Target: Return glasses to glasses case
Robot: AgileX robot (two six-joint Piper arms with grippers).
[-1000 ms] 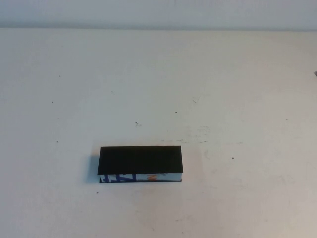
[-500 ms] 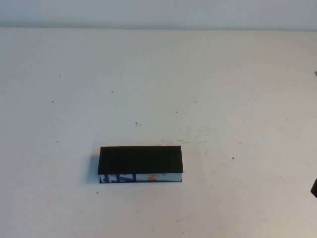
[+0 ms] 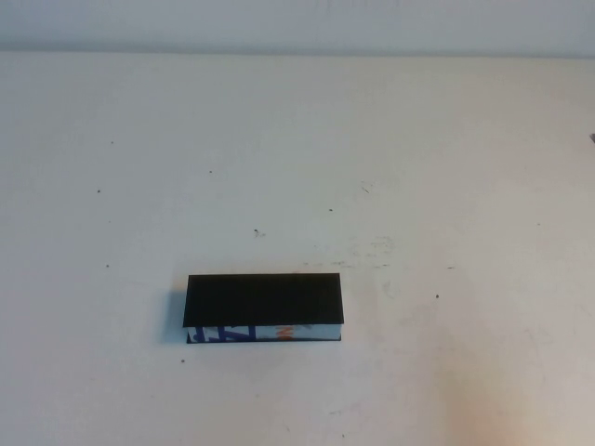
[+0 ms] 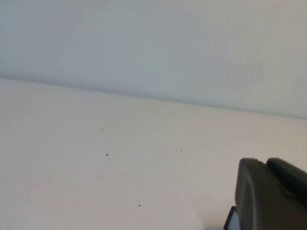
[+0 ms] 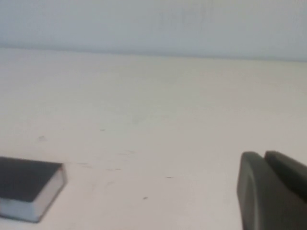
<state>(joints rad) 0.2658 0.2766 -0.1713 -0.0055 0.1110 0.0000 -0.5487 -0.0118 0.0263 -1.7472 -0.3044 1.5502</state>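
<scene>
The glasses case [image 3: 264, 306] lies closed on the white table, left of the middle and near the front: a black lid over a front edge printed in blue, white and orange. The glasses are hidden or out of view. Neither arm shows in the high view. My left gripper [image 4: 264, 162] hangs above the table with its dark fingers together and nothing between them; a corner of the case [image 4: 233, 218] shows beside it. My right gripper [image 5: 263, 154] is also shut and empty, well apart from the case [image 5: 28, 184].
The white table [image 3: 390, 167] has small dark specks and scuff marks. A pale wall [image 3: 297, 23] runs along its far edge. A small dark object [image 3: 592, 138] sits at the right border of the high view.
The case has not moved. A dark part that showed at the lower right edge of the high view half a second ago is gone.
</scene>
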